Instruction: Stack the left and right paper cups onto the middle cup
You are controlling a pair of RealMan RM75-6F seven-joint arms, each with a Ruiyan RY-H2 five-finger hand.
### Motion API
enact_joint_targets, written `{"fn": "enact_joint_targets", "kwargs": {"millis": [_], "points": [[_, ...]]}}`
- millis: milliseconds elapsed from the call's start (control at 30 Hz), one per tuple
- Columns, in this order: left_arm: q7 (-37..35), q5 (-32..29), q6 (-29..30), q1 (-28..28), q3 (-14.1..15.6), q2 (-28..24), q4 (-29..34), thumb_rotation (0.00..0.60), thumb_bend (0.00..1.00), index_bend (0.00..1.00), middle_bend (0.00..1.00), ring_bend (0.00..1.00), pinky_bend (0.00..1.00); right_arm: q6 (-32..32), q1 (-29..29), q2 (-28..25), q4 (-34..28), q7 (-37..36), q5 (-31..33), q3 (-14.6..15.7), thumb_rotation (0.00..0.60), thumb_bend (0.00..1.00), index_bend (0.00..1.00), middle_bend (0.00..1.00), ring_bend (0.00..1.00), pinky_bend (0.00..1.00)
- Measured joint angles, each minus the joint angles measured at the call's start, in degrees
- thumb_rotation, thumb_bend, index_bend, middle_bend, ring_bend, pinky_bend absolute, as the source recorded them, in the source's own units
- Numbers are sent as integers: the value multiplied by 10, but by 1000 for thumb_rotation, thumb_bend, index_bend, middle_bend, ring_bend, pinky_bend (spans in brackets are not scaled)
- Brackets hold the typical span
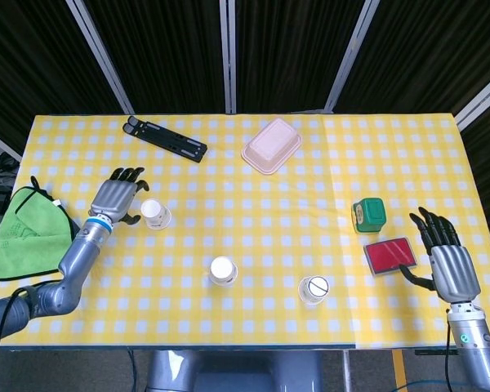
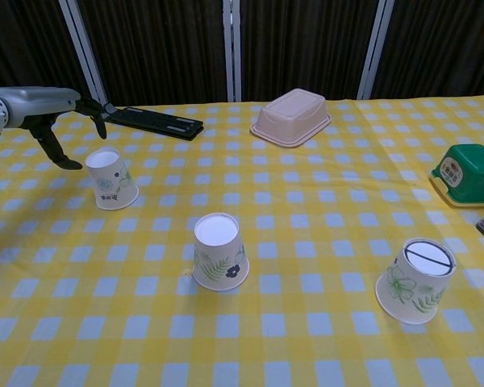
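Three upturned paper cups stand on the yellow checked table point(image 1: 310, 196). The left cup point(image 1: 155, 214) point(image 2: 111, 178) is at mid-left, the middle cup point(image 1: 223, 270) point(image 2: 219, 251) sits toward the front, and the right cup point(image 1: 314, 289) point(image 2: 414, 280) is at the front right. My left hand point(image 1: 118, 196) point(image 2: 52, 113) hovers just left of the left cup with fingers spread, holding nothing. Open and empty, my right hand point(image 1: 445, 257) stays at the far right edge, beside a red card.
A green cloth point(image 1: 23, 230) lies at the left edge. A black stand point(image 1: 165, 138) point(image 2: 149, 121) and a pink lidded box point(image 1: 271, 145) point(image 2: 291, 117) are at the back. A green box point(image 1: 369, 214) point(image 2: 466, 173) and a red card point(image 1: 389, 255) lie right.
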State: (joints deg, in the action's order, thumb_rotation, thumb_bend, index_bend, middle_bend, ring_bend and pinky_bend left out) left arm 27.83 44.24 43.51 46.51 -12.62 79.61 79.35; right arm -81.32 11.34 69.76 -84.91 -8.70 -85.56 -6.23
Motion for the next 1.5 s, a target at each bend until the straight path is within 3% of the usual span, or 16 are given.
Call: {"fn": "enact_joint_targets", "kwargs": {"millis": [467,933,1233,1500], "points": [[3,-11,4,24,14,19,-11,600,350,328,0,0,0,-2,0,-2,-3,-3,-3,1,600,137,35,0,0,0],[-9,-8,18,28,32,17,-3,600,356,384,0,0,0,-7,-2,-3,-7,-3,-9,3,600,137,35,0,0,0],[-30,28,50,18,26,-16,49,600,356,394,0,0,0,-10,-3,-4,-9,-1,-10,4,600,138,35,0,0,0],[-66,131,91,-1,24,-67,158,600,356,399,0,0,0,-13,-4,-4,-11,1,-10,3,600,137,35,0,0,0]]}}
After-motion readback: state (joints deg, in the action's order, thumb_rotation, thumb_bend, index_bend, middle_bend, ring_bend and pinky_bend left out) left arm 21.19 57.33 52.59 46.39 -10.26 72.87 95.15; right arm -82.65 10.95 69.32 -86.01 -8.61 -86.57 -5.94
